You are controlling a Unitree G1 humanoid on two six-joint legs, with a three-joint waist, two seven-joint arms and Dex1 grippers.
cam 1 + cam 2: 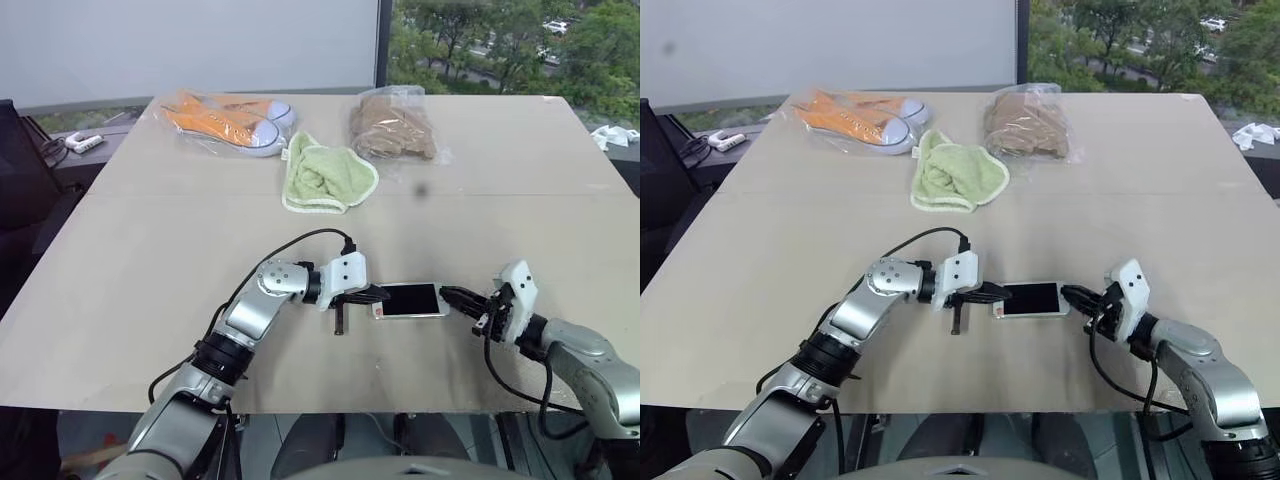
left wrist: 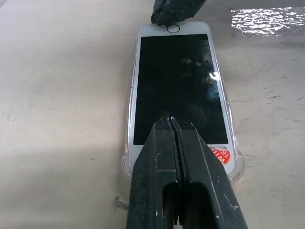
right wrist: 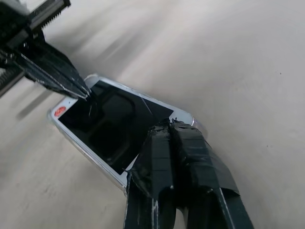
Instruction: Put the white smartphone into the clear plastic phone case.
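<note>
I see the white smartphone [image 1: 410, 300] lying flat and screen-up on the worktop [image 1: 150, 260], lower centre of the left eye frame, long axis running left to right. In the left wrist view a transparent rim with rounded corners surrounds the phone's white edge: the clear plastic phone case [image 2: 238, 162] appears to sit around the handset, though I cannot tell whether every corner is fully seated. The orange-red mark sits at the phone's left end, nearest my left claw [image 1: 376, 294]. That claw has its two black fingers pressed together, pinching nothing; its tip lies over the phone's left end, and I cannot tell whether it touches the glass. My right claw [image 1: 447, 296] comes in from the right, fingers likewise pressed together and holding nothing, its tip at the phone's right end by the round home button. In the upper part of the frame, well apart from the phone, lie three items: a pair of orange sneakers [image 1: 225, 122] in a clear bag at upper left, a light green towel [image 1: 322, 175] just right of them, and a brown item in a clear bag [image 1: 392, 126] at upper centre.
</note>
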